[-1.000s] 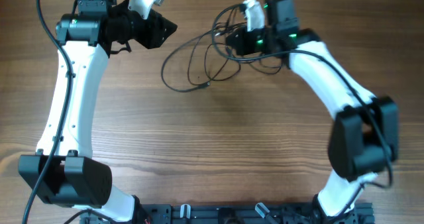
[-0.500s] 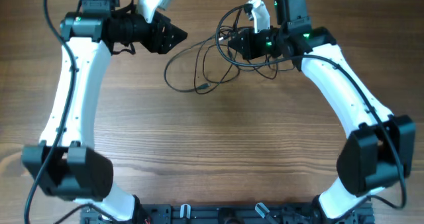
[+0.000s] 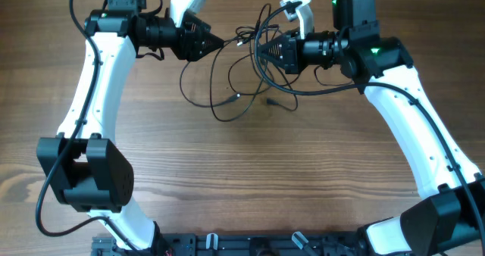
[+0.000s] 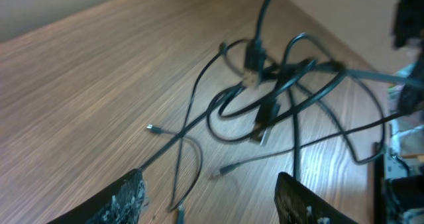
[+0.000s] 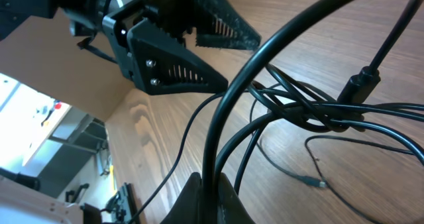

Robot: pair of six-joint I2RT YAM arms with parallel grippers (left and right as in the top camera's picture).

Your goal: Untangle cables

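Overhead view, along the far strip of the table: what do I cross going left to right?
left gripper → cables → right gripper, shut on the cables

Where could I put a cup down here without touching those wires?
The wide bare stretch of table between the left arm and right arm, on the near side of the cables, is free. So is the strip outside the left arm. The far middle is crowded: the left gripper and right gripper face each other there at the tangle.
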